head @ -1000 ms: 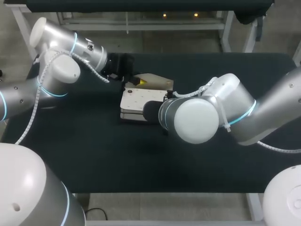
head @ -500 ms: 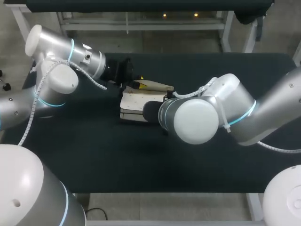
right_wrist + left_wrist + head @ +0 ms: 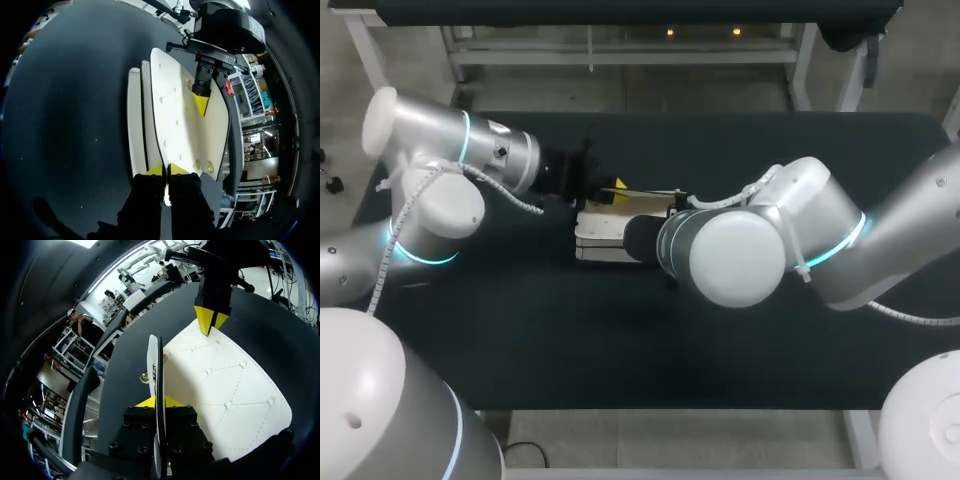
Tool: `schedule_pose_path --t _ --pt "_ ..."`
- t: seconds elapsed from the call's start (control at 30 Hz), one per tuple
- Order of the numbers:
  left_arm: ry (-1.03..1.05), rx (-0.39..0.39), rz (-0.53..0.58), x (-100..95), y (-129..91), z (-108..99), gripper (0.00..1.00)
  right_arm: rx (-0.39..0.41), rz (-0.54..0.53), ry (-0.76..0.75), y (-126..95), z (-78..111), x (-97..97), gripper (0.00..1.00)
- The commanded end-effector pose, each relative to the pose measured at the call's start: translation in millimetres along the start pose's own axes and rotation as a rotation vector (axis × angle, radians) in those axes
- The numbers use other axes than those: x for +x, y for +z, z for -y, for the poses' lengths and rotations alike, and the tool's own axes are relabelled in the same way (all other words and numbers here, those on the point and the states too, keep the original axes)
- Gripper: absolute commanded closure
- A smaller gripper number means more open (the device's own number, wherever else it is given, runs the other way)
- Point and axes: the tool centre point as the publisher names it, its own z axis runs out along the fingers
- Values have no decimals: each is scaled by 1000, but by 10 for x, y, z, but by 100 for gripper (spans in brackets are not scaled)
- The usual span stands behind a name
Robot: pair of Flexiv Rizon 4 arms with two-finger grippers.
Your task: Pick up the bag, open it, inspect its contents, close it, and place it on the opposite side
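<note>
The bag (image 3: 600, 230) lies flat near the middle of the dark tabletop (image 3: 520, 320), a little toward your left arm's side. It sits between your two arms, and the left one holds its flap, the right one the edge of its quilted body.

From the left wrist you see the flap's thin, dark-trimmed edge running straight between the left fingers (image 3: 144, 403). Their yellow tips press it from both sides with no gap to spare. At the quilted body's far end, the right fingers (image 3: 155, 170) pinch its edge. From the right wrist, those tips stand close together with the quilted body's edge caught between them.

In the head view only one yellow tip of the left fingers shows, at the bag's back edge. The right arm's wrist hides the right fingers there.

The bag is white with stitched diamond quilting and small studs at the crossings. The flap is lifted well off the body, about upright, and beside it the body shows as two stacked white layers. A few gold studs (image 3: 198, 164) sit on the flap near the right fingers.
</note>
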Motion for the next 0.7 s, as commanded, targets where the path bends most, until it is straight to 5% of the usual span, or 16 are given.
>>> schedule_pose_path --t 0.03,0.13,0.23,0.47,0.57,0.7 --pt "3 16 29 37 -22 -12 93 -18 125 1 20 45 22 100" --pt "5 21 30 -5 -58 -6 40 -18 125 1 20 45 22 100" --pt "6 26 36 -62 -107 7 22 -18 125 1 20 45 22 100" --pt "1 43 30 -162 -170 -5 31 -18 125 1 20 45 22 100" --pt "-9 50 24 -219 -204 -19 49 -18 125 1 20 45 22 100" --pt "-25 46 23 -288 -238 -28 61 -18 125 1 20 45 22 100"
